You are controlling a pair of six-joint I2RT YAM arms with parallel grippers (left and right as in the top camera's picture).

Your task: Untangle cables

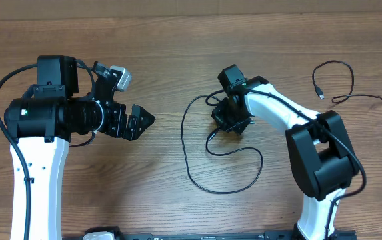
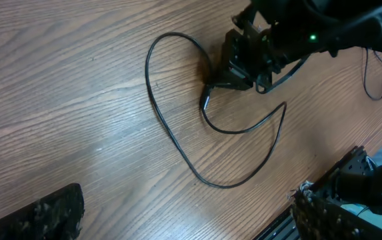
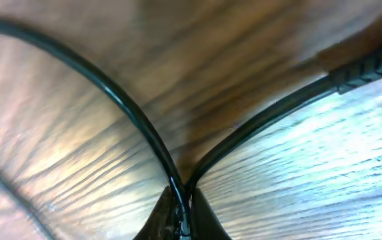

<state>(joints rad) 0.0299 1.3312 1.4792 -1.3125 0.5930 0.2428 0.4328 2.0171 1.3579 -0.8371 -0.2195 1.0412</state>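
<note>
One thin black cable [image 1: 182,137] lies in a wide loop on the wooden table's middle. My right gripper [image 1: 227,125] is down on its upper right part. In the right wrist view the fingertips are shut on the cable [image 3: 111,87] where two strands cross, right gripper [image 3: 184,217], and a plug [image 3: 364,67] shows at the upper right. The left wrist view takes in the loop [image 2: 149,70] and the right gripper [image 2: 241,63]. My left gripper [image 1: 141,120] hangs open left of the loop, left gripper [image 2: 191,217], holding nothing. A second thin cable [image 1: 351,75] lies apart at the far right.
The right arm [image 1: 317,150] reaches in from the lower right and the left arm [image 1: 41,140] stands at the left. Thicker black arm wiring [image 1: 1,100] curves beside the left arm. A dark rail [image 1: 211,235] runs along the table's front edge.
</note>
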